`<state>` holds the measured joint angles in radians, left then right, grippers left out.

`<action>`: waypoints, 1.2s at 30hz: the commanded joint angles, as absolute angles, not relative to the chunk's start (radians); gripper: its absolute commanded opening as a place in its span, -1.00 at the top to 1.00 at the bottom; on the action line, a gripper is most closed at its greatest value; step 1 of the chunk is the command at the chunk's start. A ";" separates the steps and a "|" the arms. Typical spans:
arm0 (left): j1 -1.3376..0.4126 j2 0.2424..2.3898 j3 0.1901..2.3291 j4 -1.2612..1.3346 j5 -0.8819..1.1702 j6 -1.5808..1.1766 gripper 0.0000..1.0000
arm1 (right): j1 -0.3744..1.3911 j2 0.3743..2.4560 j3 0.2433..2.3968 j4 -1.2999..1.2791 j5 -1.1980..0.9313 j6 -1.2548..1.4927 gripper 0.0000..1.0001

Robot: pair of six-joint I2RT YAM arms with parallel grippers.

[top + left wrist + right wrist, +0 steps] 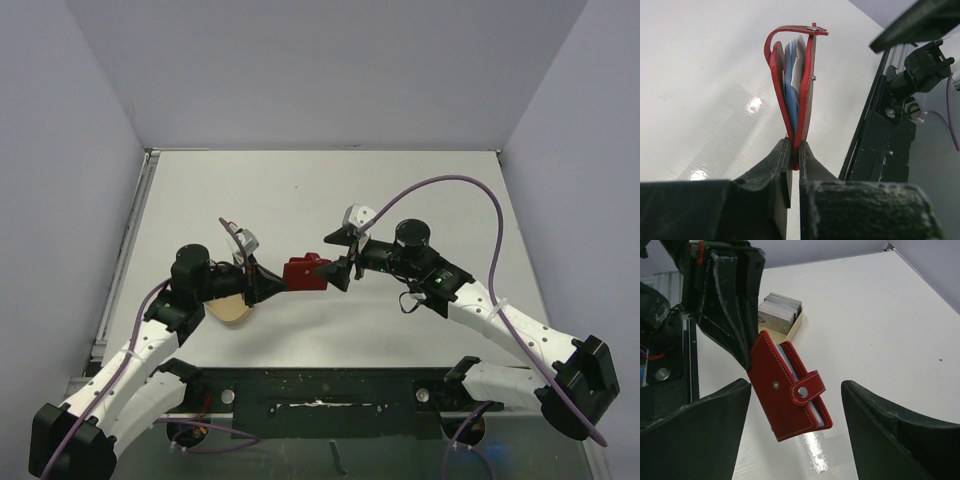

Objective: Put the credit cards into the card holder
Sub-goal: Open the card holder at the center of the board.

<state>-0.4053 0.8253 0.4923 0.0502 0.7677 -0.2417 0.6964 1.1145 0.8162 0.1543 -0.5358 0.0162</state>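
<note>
The red card holder (305, 273) hangs in the air between the two arms. My left gripper (278, 285) is shut on its left edge (794, 150). The card holder (810, 75) gapes slightly, and pale blue and white credit cards (792, 75) stand inside it. In the right wrist view the card holder (780, 405) tilts, with its snap tab (807, 387) lying beside the stud and card edges (785, 358) showing. My right gripper (796, 385) is open, one finger on each side of the card holder, touching nothing. More credit cards (780, 310) sit stacked in the dish.
A tan oval dish (228, 310) lies on the white table under the left arm, seen also behind the card holder as the dish (796, 325). The black rail (875, 125) of the table's near edge runs close to the right of the left gripper.
</note>
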 commanded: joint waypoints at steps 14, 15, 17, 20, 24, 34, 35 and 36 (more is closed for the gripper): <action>-0.411 0.809 0.484 0.172 0.854 -0.222 1.00 | 0.781 1.133 0.814 0.157 -0.373 -0.162 -0.04; -0.411 0.808 0.484 0.173 0.857 -0.221 1.00 | 0.779 1.131 0.814 0.159 -0.370 -0.158 0.08; -0.411 0.811 0.482 0.174 0.860 -0.221 1.00 | 0.772 1.127 0.806 0.168 -0.375 -0.147 0.31; -0.411 0.813 0.480 0.177 0.862 -0.219 1.00 | 0.768 1.125 0.800 0.166 -0.399 -0.144 0.65; -0.411 0.814 0.477 0.180 0.866 -0.218 1.00 | 0.758 1.124 0.790 0.172 -0.409 -0.130 0.99; -0.411 0.823 0.486 0.192 0.685 -0.301 0.57 | 0.719 1.100 0.764 0.155 -0.406 -0.029 1.00; -0.411 0.828 0.490 0.205 0.662 -0.322 0.44 | 0.715 1.099 0.758 0.141 -0.406 -0.012 1.00; -0.411 0.831 0.491 0.214 0.638 -0.342 0.33 | 0.710 1.100 0.752 0.129 -0.403 0.008 1.00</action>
